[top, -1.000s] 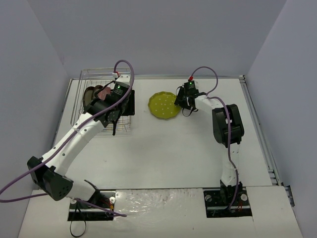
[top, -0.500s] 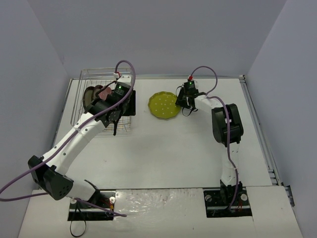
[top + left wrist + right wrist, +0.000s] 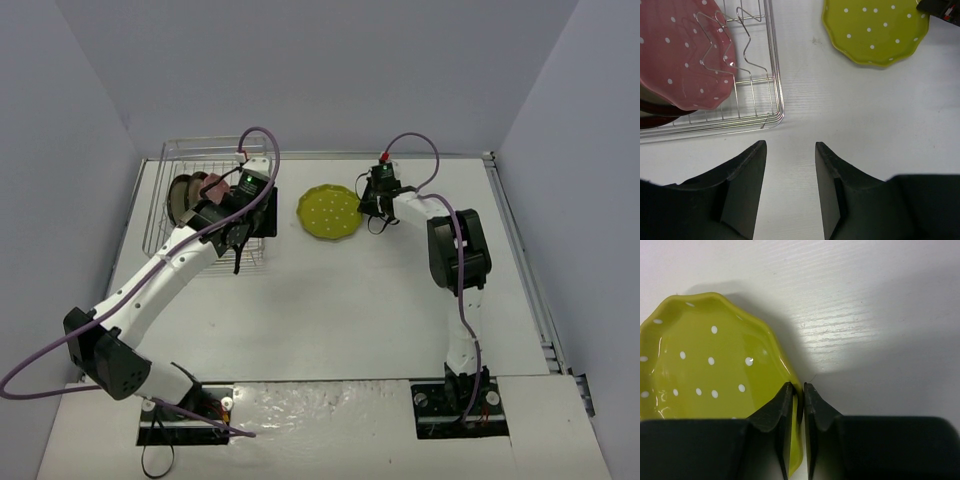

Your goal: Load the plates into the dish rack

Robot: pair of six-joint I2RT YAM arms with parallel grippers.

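Yellow-green glaze with small white dots covers the scalloped yellow-green plate point(image 3: 331, 212). It lies on the white table point(image 3: 350, 300) toward the far side, apart from the dish rack point(image 3: 160, 225) to its left. The right fingers point(image 3: 777, 412) are clenched on its rim, one black tip inside the plate and the other outside, with the wavy edge pinched between them.

The rack is a silver wire frame with zigzag tines. A pink plate point(image 3: 680, 55) of the same scalloped, dotted kind sits among its wires. The dark rim of a red-brown plate point(image 3: 660, 116) shows just beneath the pink plate's lower edge. The left fingers point(image 3: 742, 185) are spread and grasp nothing; they hang over bare table just beside the rack's near right corner.

Much is cut off. The left wrist view crops the pink plate at the top and left and shows only a sliver of the darker plate, so how many plates stand behind the pink one cannot be told. From above, the left arm crosses the rack and covers part of its right side, and the racked plates show only as a small brown-and-pink patch. The right wrist view loses the near part of the yellow-green plate behind the black bodies of the fingers. Whether the pinched edge is raised off the table cannot be told.
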